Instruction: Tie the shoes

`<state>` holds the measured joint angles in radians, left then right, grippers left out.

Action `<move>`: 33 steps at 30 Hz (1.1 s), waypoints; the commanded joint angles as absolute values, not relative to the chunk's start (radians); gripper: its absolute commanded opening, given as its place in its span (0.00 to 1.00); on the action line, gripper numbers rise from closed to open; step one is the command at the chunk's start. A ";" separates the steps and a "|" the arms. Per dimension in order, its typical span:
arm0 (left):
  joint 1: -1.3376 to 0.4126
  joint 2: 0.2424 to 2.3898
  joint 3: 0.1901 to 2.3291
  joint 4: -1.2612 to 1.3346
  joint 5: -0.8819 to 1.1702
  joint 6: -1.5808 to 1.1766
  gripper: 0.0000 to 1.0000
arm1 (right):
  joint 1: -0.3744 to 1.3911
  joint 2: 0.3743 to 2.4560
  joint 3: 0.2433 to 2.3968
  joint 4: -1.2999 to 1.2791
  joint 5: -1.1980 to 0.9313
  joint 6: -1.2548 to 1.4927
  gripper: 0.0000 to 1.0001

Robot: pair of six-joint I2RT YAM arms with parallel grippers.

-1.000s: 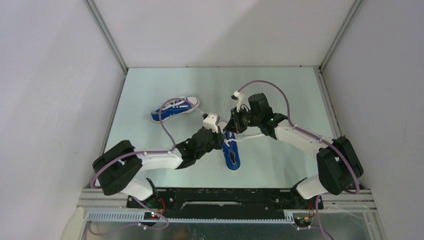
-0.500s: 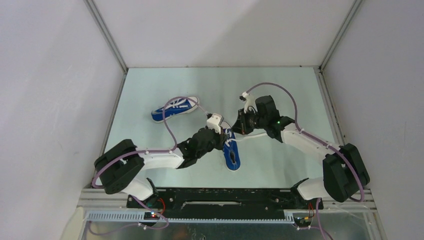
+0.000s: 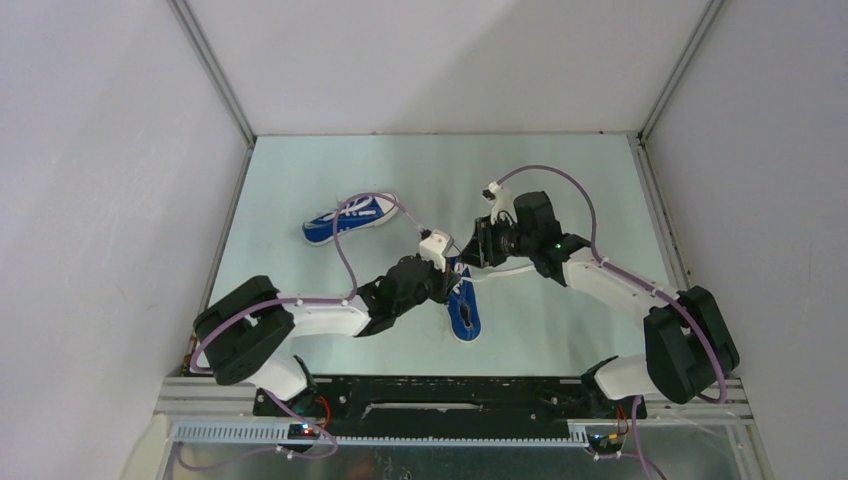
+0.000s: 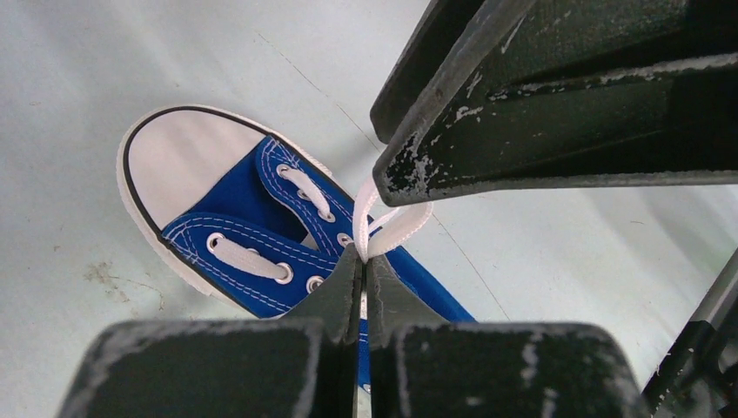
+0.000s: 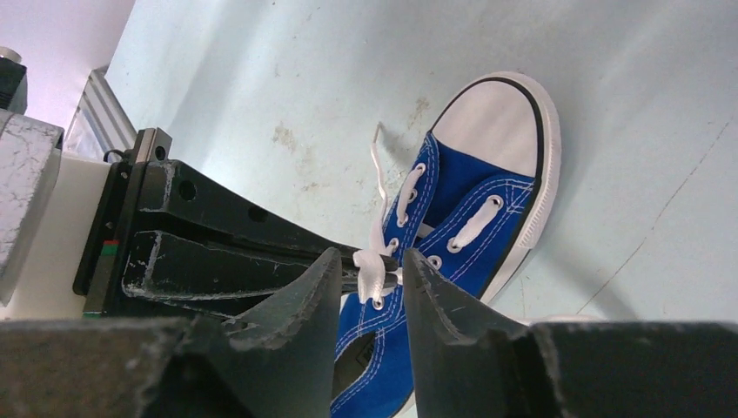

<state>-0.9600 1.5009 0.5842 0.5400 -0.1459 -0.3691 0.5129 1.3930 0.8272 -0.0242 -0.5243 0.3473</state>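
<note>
One blue shoe (image 3: 465, 312) lies mid-table with its white toe cap pointing away from the arm bases. Its twin (image 3: 350, 218) lies on its side at the back left. My left gripper (image 3: 452, 264) is over the near shoe's laces. In the left wrist view this gripper (image 4: 364, 259) is shut on a small white lace loop (image 4: 399, 226) above the shoe's (image 4: 218, 218) eyelets. My right gripper (image 5: 372, 261) faces it, open, with the same lace (image 5: 367, 272) loose between its fingers and touching neither. The left gripper's fingers (image 5: 226, 261) reach in from the left.
A loose lace end (image 3: 500, 270) trails right of the near shoe on the pale green table (image 3: 560, 190). White walls with metal rails (image 3: 215, 75) close in three sides. Purple cables (image 3: 345, 235) arch over both arms, one above the far shoe.
My left gripper has shut on the lace loop. My right gripper, shut before, has opened and released the lace. The right arm shifted slightly to the right.
</note>
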 commanded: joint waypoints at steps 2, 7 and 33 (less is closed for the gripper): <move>-0.963 1.492 0.617 0.559 -0.139 -0.338 0.00 | 0.510 1.409 0.857 0.019 -0.571 0.347 0.27; -0.963 1.485 0.620 0.542 -0.149 -0.326 0.00 | 0.510 1.400 0.857 0.005 -0.571 0.338 0.34; -0.961 1.456 0.622 0.498 -0.159 -0.270 0.00 | 0.468 1.348 0.855 -0.058 -0.571 0.360 0.38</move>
